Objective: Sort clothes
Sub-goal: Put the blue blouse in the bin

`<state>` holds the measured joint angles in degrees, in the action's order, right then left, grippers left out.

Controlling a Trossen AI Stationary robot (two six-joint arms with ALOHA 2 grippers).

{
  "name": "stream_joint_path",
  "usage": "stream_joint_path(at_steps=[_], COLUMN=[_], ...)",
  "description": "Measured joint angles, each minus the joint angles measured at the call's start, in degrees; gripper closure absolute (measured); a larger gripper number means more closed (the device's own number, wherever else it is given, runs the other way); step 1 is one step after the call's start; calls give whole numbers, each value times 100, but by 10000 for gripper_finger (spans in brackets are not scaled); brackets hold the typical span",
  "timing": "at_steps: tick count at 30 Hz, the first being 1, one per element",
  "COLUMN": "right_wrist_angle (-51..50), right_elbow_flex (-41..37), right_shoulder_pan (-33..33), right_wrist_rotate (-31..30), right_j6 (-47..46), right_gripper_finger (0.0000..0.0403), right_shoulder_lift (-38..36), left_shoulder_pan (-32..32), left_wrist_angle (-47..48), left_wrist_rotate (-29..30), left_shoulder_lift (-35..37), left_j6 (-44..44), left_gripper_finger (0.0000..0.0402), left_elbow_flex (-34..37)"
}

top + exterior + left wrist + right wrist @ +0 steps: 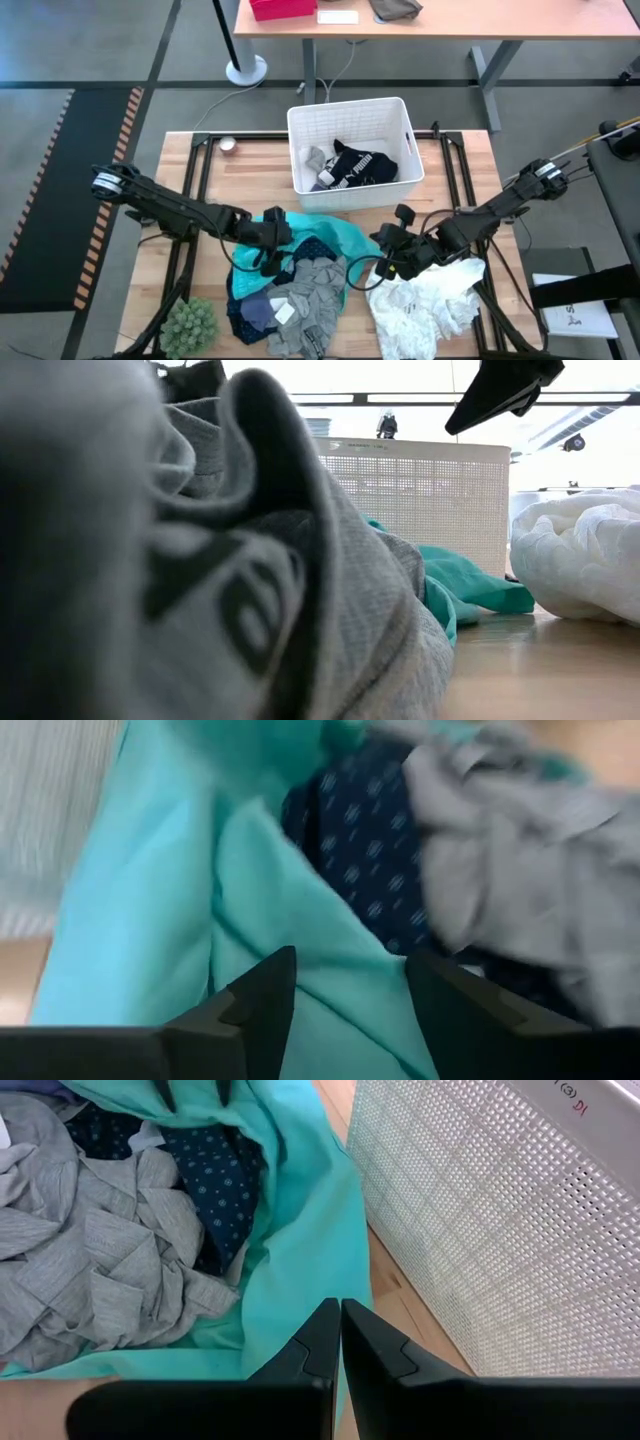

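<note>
1. Grey soft knit garment (pixel 200 560) fills the low view right in front of you; from above you see it on top of the pile at the table's front, between the two arms.
2. You will find the teal smooth fabric garment (pixel 335 240) spread under and behind the grey one, reaching toward the bin; the navy garment with small pale dots (pixel 318 250) shows between the teal and the grey.
3. Your left gripper (pixel 345 995) sits low over the teal fabric at the pile's left edge, its two dark fingers spread apart with cloth visible between them; nothing is pinched.
4. Your right gripper (pixel 340 1335) has its fingers pressed together with nothing between them, hovering over the teal hem just beside the bin's perforated wall.
5. Look to the right of the pile for the large crumpled white cloth (pixel 425 305), lying beneath the right arm.
6. The white rectangular perforated plastic bin (pixel 305 120) stands behind the pile and holds a black garment with white print (pixel 362 165) and some plain grey cloth.
7. A green spiky plant (pixel 190 325) stands at the table's front left corner.
</note>
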<state>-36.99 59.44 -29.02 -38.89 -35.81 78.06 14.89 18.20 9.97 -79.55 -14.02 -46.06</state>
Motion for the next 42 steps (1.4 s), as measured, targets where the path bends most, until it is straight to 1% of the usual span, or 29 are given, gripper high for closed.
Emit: stream_joint_path(at_steps=[4, 10, 13, 15, 17, 20, 25, 28, 29, 33, 36, 42], right_wrist_angle=[4, 4, 4, 4, 4, 4, 4, 5, 4, 4, 4, 5], right_elbow_flex=[0, 0, 0, 0, 0, 0, 0, 0, 0, 0, 0, 0], right_shoulder_pan=[0, 0, 0, 0, 0, 0, 0, 0, 0, 0, 0, 0], right_wrist_rotate=[4, 5, 4, 4, 4, 4, -3, -7, -9, -12, -13, -15], right_j6=[2, 37, 35, 35, 33, 33, 28, 26, 26, 20, 20, 20], right_gripper_finger=[403, 403, 403, 403, 403, 403, 403, 403, 403, 403, 403, 403], right_shoulder_lift=[0, 0, 0, 1, 2, 2, 2, 2, 2, 2, 2, 2], left_shoulder_pan=[-4, -4, -6, -7, -10, -10, -10, -10, -10, -8, -8, -9], left_wrist_angle=[214, 178, 155, 134, 136, 141, 192, 376, 507, 871, 1077, 1199], left_wrist_rotate=[253, 298, 300, 300, 300, 277, 266, 263, 261, 303, 324, 345], left_shoulder_lift=[-249, -534, -629, -689, -738, -763, -735, -728, -728, -727, -724, -722], left_j6=[-132, -155, -160, -186, -231, -267, -304, -289, -263, -68, 117, 354], left_gripper_finger=[195, 165, 160, 166, 179, 217, 314, 379, 390, 391, 399, 400], left_elbow_flex=[0, -2, -2, -4, -4, -4, -42, -267, -372, -835, -1204, -1727])
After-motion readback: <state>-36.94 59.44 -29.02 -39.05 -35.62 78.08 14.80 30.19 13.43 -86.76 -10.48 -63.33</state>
